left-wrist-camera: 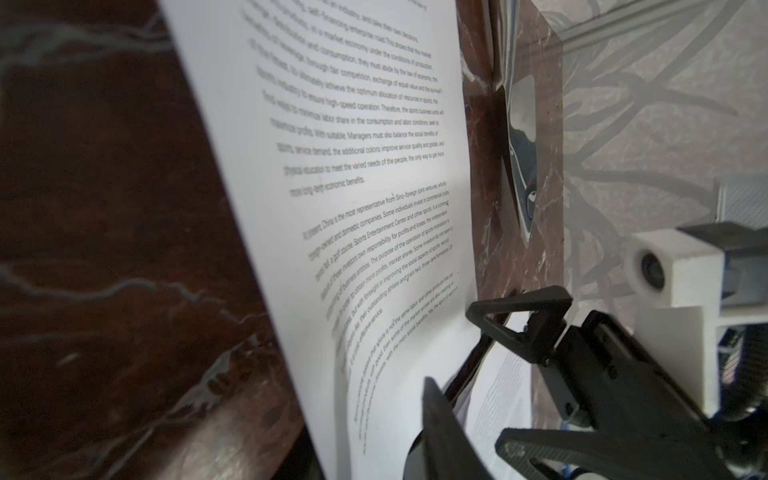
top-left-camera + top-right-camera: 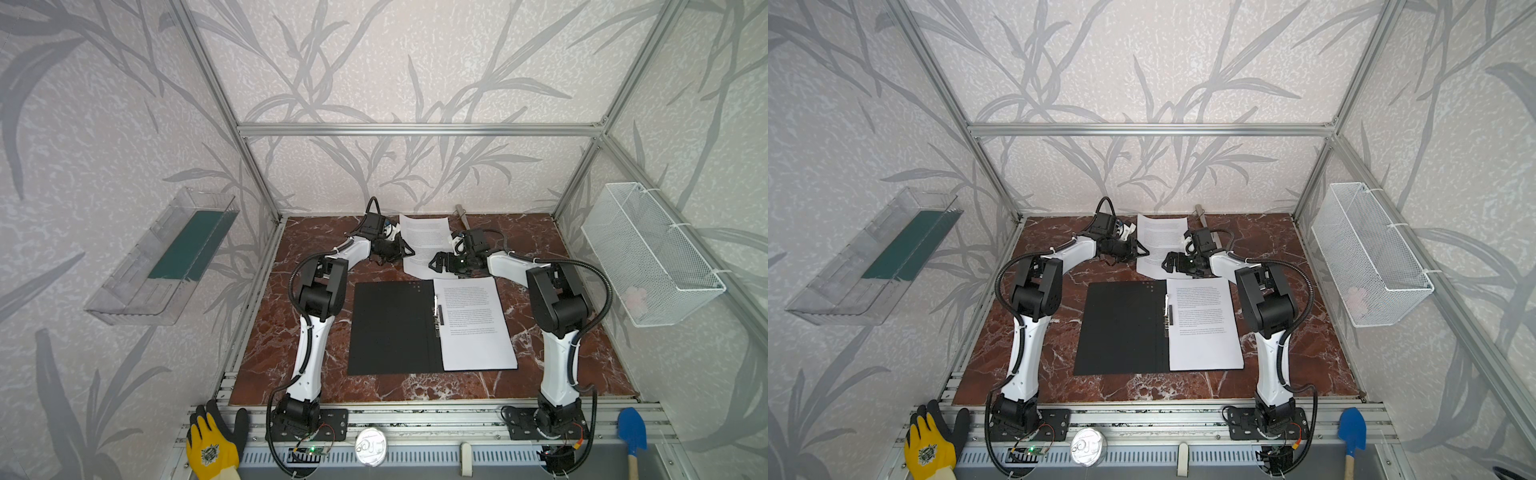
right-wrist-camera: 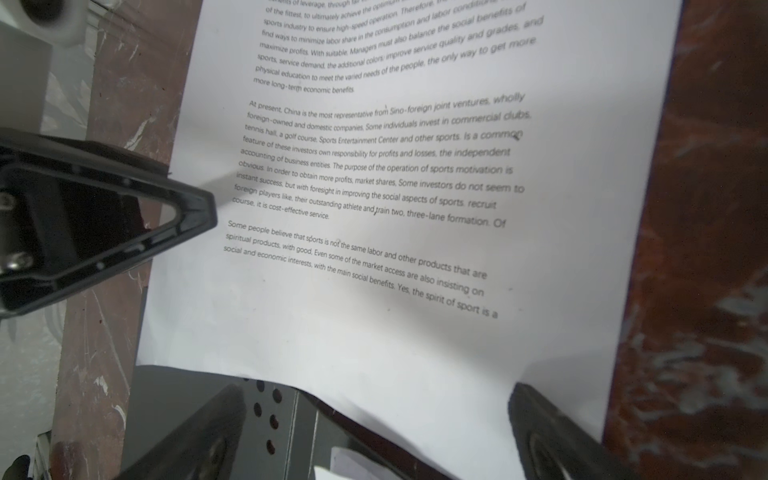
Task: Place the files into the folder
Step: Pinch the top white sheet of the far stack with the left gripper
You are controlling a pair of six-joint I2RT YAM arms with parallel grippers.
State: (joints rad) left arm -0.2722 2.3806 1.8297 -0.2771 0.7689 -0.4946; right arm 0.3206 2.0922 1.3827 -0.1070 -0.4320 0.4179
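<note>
The black folder (image 2: 390, 328) (image 2: 1121, 328) lies open in the middle of the marble table, its metal clip (image 2: 438, 316) along the spine. One printed sheet (image 2: 473, 324) rests on its right half. Another sheet of the files (image 2: 426, 237) (image 1: 332, 166) (image 3: 395, 166) lies behind the folder. My left gripper (image 2: 405, 250) (image 1: 428, 390) is at that sheet's left edge, shut on it; one finger lies on top and the edge curls up off the table. My right gripper (image 2: 440, 264) (image 3: 374, 436) hangs open over the sheet's near edge, holding nothing.
A metal tool (image 2: 462, 214) lies by the back wall. A clear tray with a green pad (image 2: 166, 257) hangs on the left wall, a white wire basket (image 2: 648, 253) on the right. A yellow glove (image 2: 212, 444), round lid (image 2: 370, 446) and blue shovel (image 2: 631, 428) sit on the front rail.
</note>
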